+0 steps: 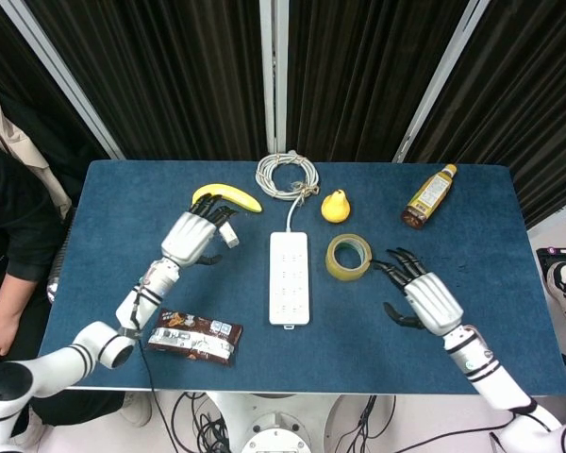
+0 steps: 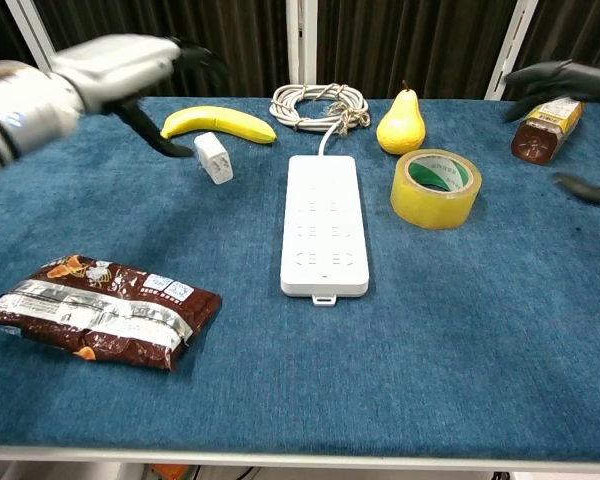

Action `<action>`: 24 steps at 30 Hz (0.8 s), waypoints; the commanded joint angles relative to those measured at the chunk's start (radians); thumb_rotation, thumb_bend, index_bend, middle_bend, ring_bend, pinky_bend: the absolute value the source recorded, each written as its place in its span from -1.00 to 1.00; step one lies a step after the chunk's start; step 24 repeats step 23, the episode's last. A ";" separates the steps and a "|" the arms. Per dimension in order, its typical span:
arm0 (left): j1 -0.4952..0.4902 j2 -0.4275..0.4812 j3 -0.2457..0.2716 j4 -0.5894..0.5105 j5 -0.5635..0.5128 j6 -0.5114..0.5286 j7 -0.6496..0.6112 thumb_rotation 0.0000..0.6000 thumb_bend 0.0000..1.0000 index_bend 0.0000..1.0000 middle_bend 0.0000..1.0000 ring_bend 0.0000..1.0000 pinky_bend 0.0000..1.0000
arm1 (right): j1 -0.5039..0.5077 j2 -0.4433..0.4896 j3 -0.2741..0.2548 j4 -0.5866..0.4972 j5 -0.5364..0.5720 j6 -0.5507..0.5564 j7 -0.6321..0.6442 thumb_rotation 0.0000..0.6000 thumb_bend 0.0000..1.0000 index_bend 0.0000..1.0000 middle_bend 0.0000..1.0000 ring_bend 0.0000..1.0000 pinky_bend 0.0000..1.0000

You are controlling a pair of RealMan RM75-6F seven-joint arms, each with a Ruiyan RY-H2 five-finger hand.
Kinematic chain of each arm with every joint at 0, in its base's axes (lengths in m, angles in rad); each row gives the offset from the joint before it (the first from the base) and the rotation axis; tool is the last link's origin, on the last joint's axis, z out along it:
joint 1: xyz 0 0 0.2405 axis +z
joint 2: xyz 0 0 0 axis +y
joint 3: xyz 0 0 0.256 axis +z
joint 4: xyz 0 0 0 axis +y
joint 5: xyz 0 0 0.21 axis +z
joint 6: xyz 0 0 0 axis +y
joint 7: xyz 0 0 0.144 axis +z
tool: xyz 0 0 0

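A white plug adapter (image 2: 214,157) lies on the blue table (image 2: 430,340) just in front of the banana (image 2: 218,122). It is apart from my left hand (image 2: 120,65), whose spread fingers hover just left of and above it. In the head view the left hand (image 1: 193,236) has its fingertips close to the adapter (image 1: 228,234). The white power strip (image 1: 290,278) lies in the middle with nothing plugged in. My right hand (image 1: 424,297) hangs to the right of the yellow tape roll (image 1: 348,257), fingers spread and holding nothing.
A coiled white cable (image 1: 286,175) runs to the strip's far end. A pear (image 1: 335,206) and a brown bottle (image 1: 428,196) stand at the back right. A brown snack bag (image 1: 195,335) lies near the front left edge.
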 commanded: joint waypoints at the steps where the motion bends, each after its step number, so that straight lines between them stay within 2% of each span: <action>1: 0.181 0.286 -0.018 -0.315 -0.111 0.098 0.041 1.00 -0.73 -0.69 -0.65 -1.00 -0.86 | -0.055 0.065 -0.005 -0.034 0.033 0.042 -0.016 1.00 -0.28 -0.83 -0.60 -0.98 -0.94; 5: 0.312 0.422 0.025 -0.430 -0.147 0.189 0.086 1.00 -0.73 -0.69 -0.65 -1.00 -0.87 | -0.108 0.142 -0.009 -0.078 0.074 0.062 -0.038 1.00 -0.28 -0.83 -0.59 -0.98 -0.93; 9: 0.419 0.495 0.061 -0.493 -0.163 0.278 0.113 1.00 -0.73 -0.67 -0.65 -1.00 -0.88 | -0.160 0.179 -0.003 -0.111 0.089 0.113 -0.062 1.00 -0.29 -0.84 -0.59 -0.98 -0.89; 11: 0.469 0.512 0.082 -0.517 -0.167 0.319 0.127 1.00 -0.73 -0.67 -0.65 -1.00 -0.88 | -0.183 0.188 -0.004 -0.123 0.094 0.125 -0.056 1.00 -0.44 -0.87 -0.62 -0.99 -0.90; 13: 0.514 0.519 0.100 -0.543 -0.163 0.356 0.136 1.00 -0.73 -0.67 -0.65 -1.00 -0.88 | -0.199 0.194 -0.010 -0.129 0.095 0.121 -0.037 1.00 -0.73 -0.89 -0.67 -1.00 -0.91; 15: 0.546 0.514 0.110 -0.554 -0.153 0.388 0.141 1.00 -0.73 -0.67 -0.65 -1.00 -0.88 | -0.212 0.194 -0.013 -0.130 0.095 0.120 -0.037 1.00 -0.81 -0.91 -0.72 -1.00 -0.94; 17: 0.585 0.495 0.126 -0.563 -0.136 0.431 0.158 1.00 -0.73 -0.67 -0.67 -1.00 -0.88 | -0.232 0.186 -0.014 -0.131 0.106 0.122 -0.066 1.00 -0.81 -0.96 -0.78 -1.00 -0.97; 22: 0.649 0.448 0.146 -0.577 -0.104 0.504 0.212 1.00 -0.74 -0.68 -0.69 -1.00 -0.90 | -0.281 0.172 -0.010 -0.154 0.111 0.162 -0.105 1.00 -0.58 -1.00 -0.86 -1.00 -1.00; 24: 0.662 0.441 0.148 -0.585 -0.099 0.517 0.218 1.00 -0.75 -0.68 -0.69 -1.00 -0.90 | -0.296 0.170 -0.007 -0.158 0.112 0.179 -0.118 1.00 -0.57 -1.00 -0.86 -1.00 -1.00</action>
